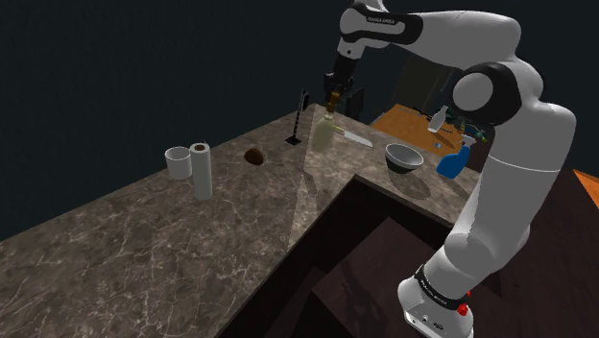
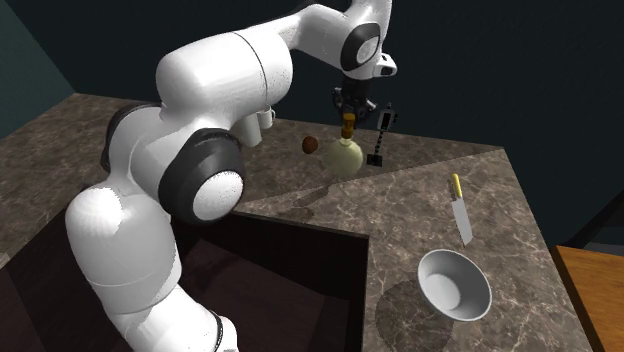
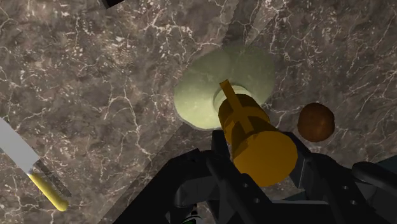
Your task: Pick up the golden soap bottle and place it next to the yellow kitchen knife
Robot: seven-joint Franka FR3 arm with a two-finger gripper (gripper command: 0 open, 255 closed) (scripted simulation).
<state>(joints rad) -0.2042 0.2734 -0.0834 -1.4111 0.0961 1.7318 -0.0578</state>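
The soap bottle (image 1: 323, 132) has a pale yellow-green round body (image 3: 213, 89) and a golden pump top (image 3: 254, 137). It stands upright, its base at or just above the marble counter (image 1: 144, 240). My black gripper (image 1: 334, 96) comes down from above and is shut on the golden top (image 2: 348, 124), one finger on each side in the wrist view (image 3: 261, 159). The knife (image 2: 460, 212), with a white blade and a yellow handle (image 3: 51, 194), lies flat on the counter a short way from the bottle (image 2: 345, 158), nearer the bowl in the second exterior view.
A brown round object (image 1: 254, 156) and a black upright stand (image 1: 299, 117) sit close by the bottle. A grey bowl (image 2: 455, 285) lies beyond the knife. A paper roll (image 1: 201, 170) and a mug (image 1: 178, 162) stand further along. A dark recess (image 2: 290, 270) cuts into the counter.
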